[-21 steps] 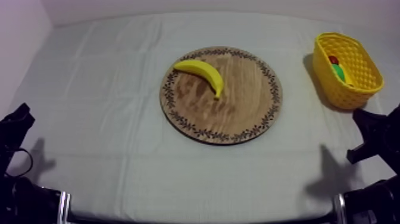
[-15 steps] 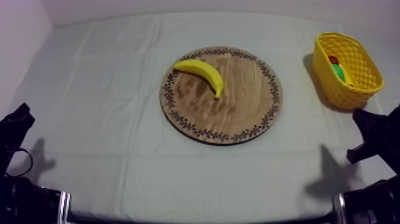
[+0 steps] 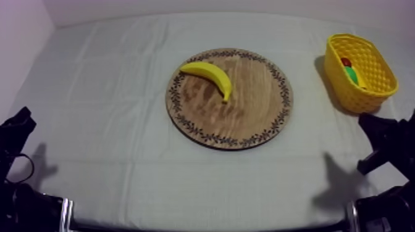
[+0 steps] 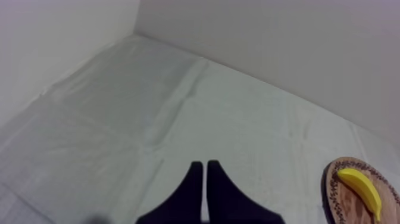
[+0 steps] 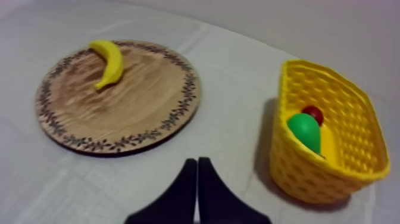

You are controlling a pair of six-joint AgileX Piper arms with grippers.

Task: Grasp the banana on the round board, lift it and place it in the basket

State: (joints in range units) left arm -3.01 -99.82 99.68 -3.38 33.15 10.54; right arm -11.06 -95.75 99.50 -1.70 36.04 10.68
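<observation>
Both pairs of jaws are narrow, holding nothing; ahead of the right jaws, the yellow basket [image 5: 309, 174] half hides a green fruit [image 5: 303, 131].

1. The banana [image 3: 210, 75] was plain yellow.
2. The wooden board [image 3: 247, 117] was mid-brown with streaked grain. A ring of dark leaf-sprig pattern ran round its rim.
3. The yellow basket [image 3: 358, 92], at the table's right edge, was bright yellow with walls in an openwork lattice.
4. In the basket lay one green fruit [image 5: 305, 132] and one small red fruit [image 5: 312, 113].
5. The cloth [image 3: 111, 123] was grey-white and unpatterned.
6. The left gripper [image 4: 204, 164] and right gripper [image 5: 197, 161] were black.
</observation>
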